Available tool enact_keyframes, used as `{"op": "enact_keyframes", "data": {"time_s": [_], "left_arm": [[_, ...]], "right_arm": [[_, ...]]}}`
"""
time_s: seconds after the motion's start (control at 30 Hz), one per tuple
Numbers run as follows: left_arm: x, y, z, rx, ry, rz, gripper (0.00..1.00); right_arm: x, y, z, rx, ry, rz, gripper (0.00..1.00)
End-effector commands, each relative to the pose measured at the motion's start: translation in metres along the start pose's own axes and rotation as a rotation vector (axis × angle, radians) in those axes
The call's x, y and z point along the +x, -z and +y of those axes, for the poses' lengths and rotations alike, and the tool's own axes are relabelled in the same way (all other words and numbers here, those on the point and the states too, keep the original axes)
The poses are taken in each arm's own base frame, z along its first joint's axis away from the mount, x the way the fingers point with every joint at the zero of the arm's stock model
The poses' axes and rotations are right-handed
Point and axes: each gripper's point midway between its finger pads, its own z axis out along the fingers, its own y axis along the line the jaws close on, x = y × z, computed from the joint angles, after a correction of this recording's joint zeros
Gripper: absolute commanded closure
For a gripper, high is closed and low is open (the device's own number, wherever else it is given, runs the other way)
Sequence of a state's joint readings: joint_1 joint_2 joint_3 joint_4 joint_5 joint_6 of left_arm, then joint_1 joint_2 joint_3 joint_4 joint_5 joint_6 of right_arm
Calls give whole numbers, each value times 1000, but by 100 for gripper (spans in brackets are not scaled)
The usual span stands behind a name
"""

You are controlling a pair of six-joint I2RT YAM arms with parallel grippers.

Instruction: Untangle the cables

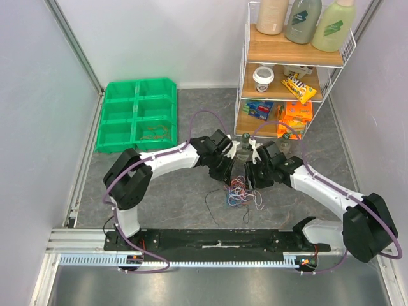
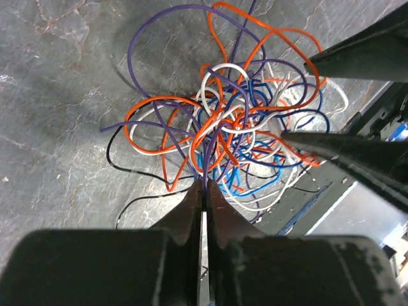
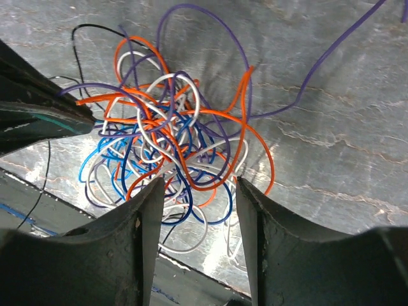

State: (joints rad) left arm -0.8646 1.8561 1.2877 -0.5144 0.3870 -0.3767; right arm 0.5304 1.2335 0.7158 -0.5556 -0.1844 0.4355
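The cables (image 1: 241, 191) form a loose tangle of orange, purple, blue, white and black wires on the grey table between the two arms. My left gripper (image 1: 224, 173) hangs over the tangle's left side. In the left wrist view the left gripper (image 2: 205, 185) is shut on a purple cable that runs up out of the tangle (image 2: 236, 127). My right gripper (image 1: 254, 178) hovers over the right side. In the right wrist view the right gripper (image 3: 199, 182) stands open, its tips just above the tangle (image 3: 169, 140) and apart from it.
A green compartment bin (image 1: 137, 115) sits at the back left, with a few wires (image 1: 155, 132) in one cell. A wire shelf rack (image 1: 290, 70) with bottles, a cup and snacks stands at the back right. The black base rail (image 1: 217, 239) runs just in front of the tangle.
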Motion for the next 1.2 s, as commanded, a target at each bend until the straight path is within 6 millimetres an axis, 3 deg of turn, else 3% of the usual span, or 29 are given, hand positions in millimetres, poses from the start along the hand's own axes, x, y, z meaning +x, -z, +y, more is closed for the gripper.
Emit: {"op": "enact_keyframes", "data": {"time_s": [0.0,0.13,0.23,0.27,0.33,0.43,0.5,0.57,0.63,0.73,0.83,0.87,0.9,1.0,1.07,1.17], "left_arm": [[-27,26,-15,3,-89,-116,98],[-27,54,-39,80,-109,-157,98],[-18,70,-55,148,-104,-140,98],[-16,75,-55,142,-101,-140,98],[-17,88,-46,71,-109,-180,98],[-24,126,-18,-141,-108,-297,99],[-32,165,25,-423,-6,-445,98],[-30,199,51,-591,74,-562,98],[-29,217,53,-616,89,-630,98],[-28,219,41,-539,71,-648,98],[-27,206,22,-422,49,-600,98],[-28,201,13,-375,33,-580,98],[-30,198,7,-343,25,-566,98],[-36,198,-17,-238,-23,-547,98],[-40,204,-30,-187,-54,-561,98],[-46,217,-47,-124,-80,-593,98]], "right_arm": [[-15,2,20,-66,50,-63,41],[-23,-4,45,-111,123,-92,28],[-32,-16,41,-33,122,-104,32],[-34,-18,37,-7,111,-112,44],[-29,-22,17,102,59,-103,100],[-17,-12,-17,282,-8,-100,100],[-14,2,-35,378,-56,-144,100],[-13,16,-49,456,-103,-187,100],[-7,29,-65,552,-135,-196,100],[2,38,-76,620,-146,-173,100],[-10,41,-62,551,-110,-187,100],[-19,40,-46,463,-63,-188,100],[-30,41,-27,363,-22,-215,95],[-52,51,33,66,133,-313,54],[-64,65,59,-48,192,-396,34],[-72,56,79,-143,222,-413,23]]}}
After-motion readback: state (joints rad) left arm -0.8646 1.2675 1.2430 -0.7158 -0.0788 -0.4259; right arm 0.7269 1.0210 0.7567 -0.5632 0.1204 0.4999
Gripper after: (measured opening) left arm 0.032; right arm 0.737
